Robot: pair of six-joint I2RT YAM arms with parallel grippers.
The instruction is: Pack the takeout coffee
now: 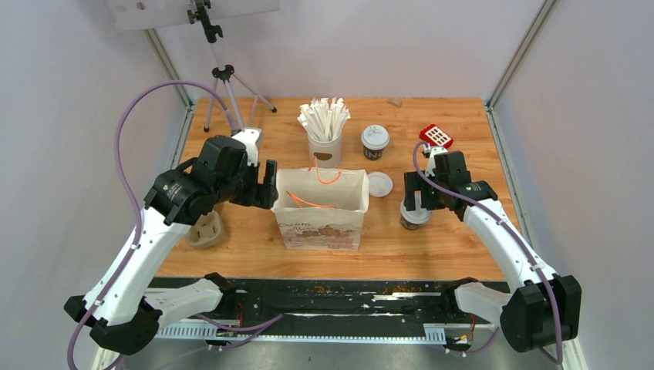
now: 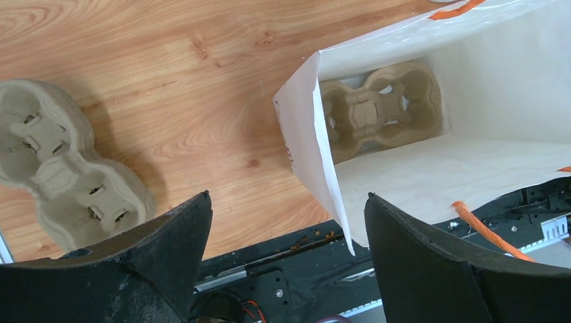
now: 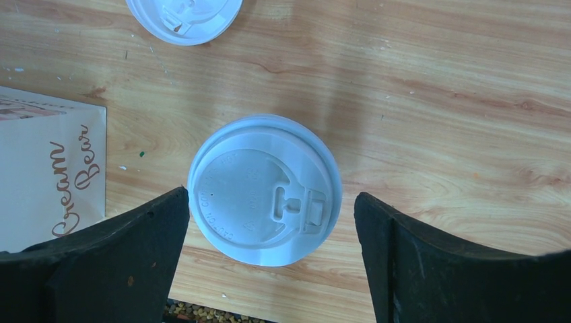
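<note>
My right jaws stand wide apart, one finger on each side of a dark brown paper cup [image 1: 415, 216] [image 3: 264, 190]. Its white lid is on. In the right wrist view bare desk [image 1: 463, 247] shows between that lid and the finger at the right, so nothing is gripped. This cup stands upright on the desk just to the right of the paper bag [image 1: 320, 212] [image 2: 471, 74] [image 3: 47, 182], level with the bag's front.

My left jaws are also parted and hold nothing. They hang at the bag's left end, above its rim. Through them I look down into the open bag, which stands upright with its orange handles [image 1: 324, 176] drooping. A beige pulp cup carrier [image 2: 380, 111] lies flat on the bag's floor.

A second pulp carrier [image 1: 206, 230] [image 2: 60, 175] sits on the desk to the left of the bag, apart from it.

A loose white lid [image 1: 379, 184] [image 3: 184, 17] lies flat just beside the bag's right rear corner.

The other lidded brown cup [image 1: 375, 142] stands behind the bag's right end. Next to it, behind the bag's middle, is a white cup of wrapped sticks [image 1: 325, 142].
</note>
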